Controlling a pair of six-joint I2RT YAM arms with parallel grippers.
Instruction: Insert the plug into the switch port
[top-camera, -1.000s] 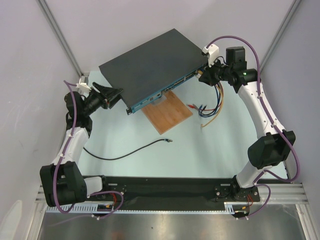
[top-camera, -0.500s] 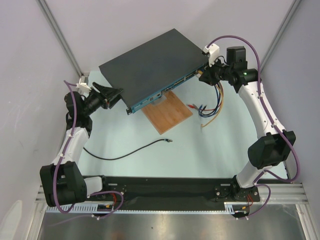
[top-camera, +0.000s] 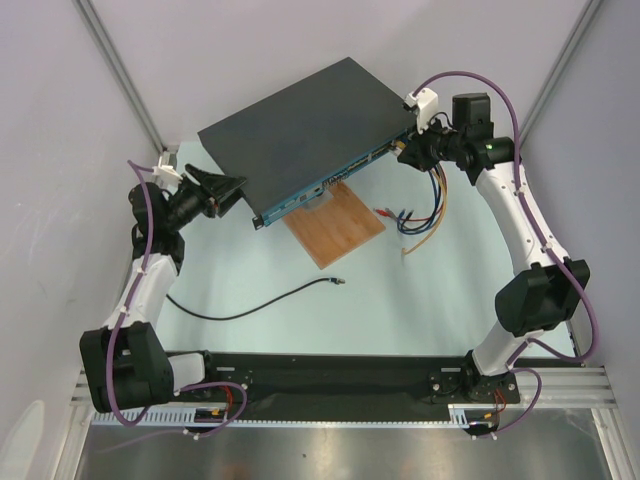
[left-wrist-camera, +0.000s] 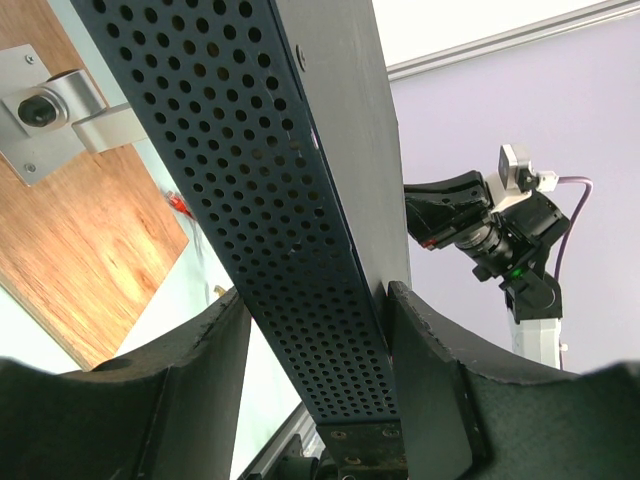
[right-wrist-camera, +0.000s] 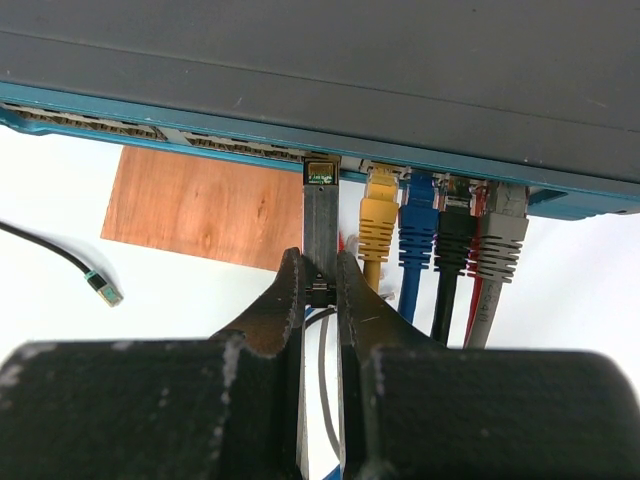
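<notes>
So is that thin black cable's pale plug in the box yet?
Out. The thin black cable's pale plug lies loose on the pale table, apart from the flat dark-grey box.

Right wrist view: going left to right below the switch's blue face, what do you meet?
Below the switch: plug on the loose black cable, wooden board, dark plug held by the right gripper, yellow connector, blue connector, black connector, grey connector.

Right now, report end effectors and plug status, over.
Left end effector clamped on switch edge. Right end effector shut on dark plug at port row. Plug held in right end effector. Yellow cable occupies port beside plug.
</notes>
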